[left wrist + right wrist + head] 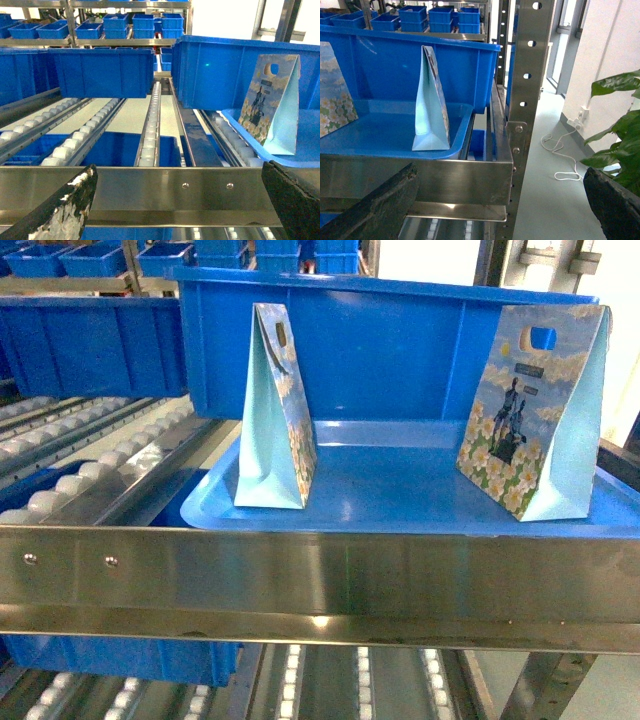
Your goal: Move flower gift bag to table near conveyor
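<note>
Two flower gift bags stand upright on a blue tray point(400, 502) that rests on the conveyor point(95, 472). One bag point(275, 410) is at the tray's left and the other point(530, 415) at its right. Neither gripper shows in the head view. My left gripper point(177, 205) is open in front of the steel front rail, left of the tray, with a bag point(271, 102) up to its right. My right gripper point(495, 207) is open and empty at the rack's right corner, below the right bag point(431, 100). The table is out of view.
A deep blue bin point(400, 345) stands right behind the bags. The steel front rail point(320, 580) crosses below the tray. More blue bins point(102, 70) sit on the roller tracks to the left. A steel upright point(527, 100), a white cable point(565, 160) and a plant point(617, 125) lie to the right.
</note>
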Controlling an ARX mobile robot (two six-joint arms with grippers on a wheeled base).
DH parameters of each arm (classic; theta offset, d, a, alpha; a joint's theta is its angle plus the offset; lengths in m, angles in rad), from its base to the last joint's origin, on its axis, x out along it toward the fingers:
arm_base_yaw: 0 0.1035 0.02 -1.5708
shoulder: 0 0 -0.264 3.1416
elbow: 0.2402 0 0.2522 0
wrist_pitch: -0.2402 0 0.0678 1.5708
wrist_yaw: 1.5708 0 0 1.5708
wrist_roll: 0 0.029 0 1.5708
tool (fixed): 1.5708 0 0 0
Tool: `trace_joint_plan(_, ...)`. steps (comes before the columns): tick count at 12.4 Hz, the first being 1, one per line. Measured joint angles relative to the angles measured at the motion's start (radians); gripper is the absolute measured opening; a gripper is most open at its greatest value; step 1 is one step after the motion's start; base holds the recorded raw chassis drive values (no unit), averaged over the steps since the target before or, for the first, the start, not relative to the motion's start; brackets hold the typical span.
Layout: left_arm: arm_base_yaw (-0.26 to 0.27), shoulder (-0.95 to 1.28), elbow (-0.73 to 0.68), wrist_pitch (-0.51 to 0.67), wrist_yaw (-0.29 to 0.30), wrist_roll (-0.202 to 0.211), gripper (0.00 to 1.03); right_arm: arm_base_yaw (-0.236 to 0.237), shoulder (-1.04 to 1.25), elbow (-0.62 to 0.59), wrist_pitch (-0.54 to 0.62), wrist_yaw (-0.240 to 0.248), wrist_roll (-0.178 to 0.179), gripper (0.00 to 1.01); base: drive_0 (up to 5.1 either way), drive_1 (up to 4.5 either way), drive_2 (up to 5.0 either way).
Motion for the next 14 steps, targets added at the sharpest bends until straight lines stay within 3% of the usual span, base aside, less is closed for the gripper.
trace_joint_plan(10, 0.000, 0.000, 0.000, 0.000, 0.004, -0.003, 0.98, 0.003, 0.003, 0.000, 0.014, 0.000, -0.004, 0.98, 0.0, 0.00, 0.0)
trace_joint_plan(11, 0.002, 0.004, 0.000, 0.024, 0.016, -0.008, 0.98, 0.019, 0.039, 0.000, 0.087, 0.003, -0.009, 0.98, 0.0, 0.00, 0.0)
trace_joint_plan(13, 0.058, 0.098, 0.000, 0.166, 0.071, -0.017, 0.98, 0.059, 0.208, 0.000, 0.273, 0.011, -0.025, 0.98, 0.0, 0.00, 0.0)
trace_joint_plan(14, 0.176, 0.368, 0.001, 0.482, 0.200, -0.017, 0.98, 0.084, 0.480, 0.013, 0.531, 0.026, -0.029, 0.98, 0.0, 0.00, 0.0)
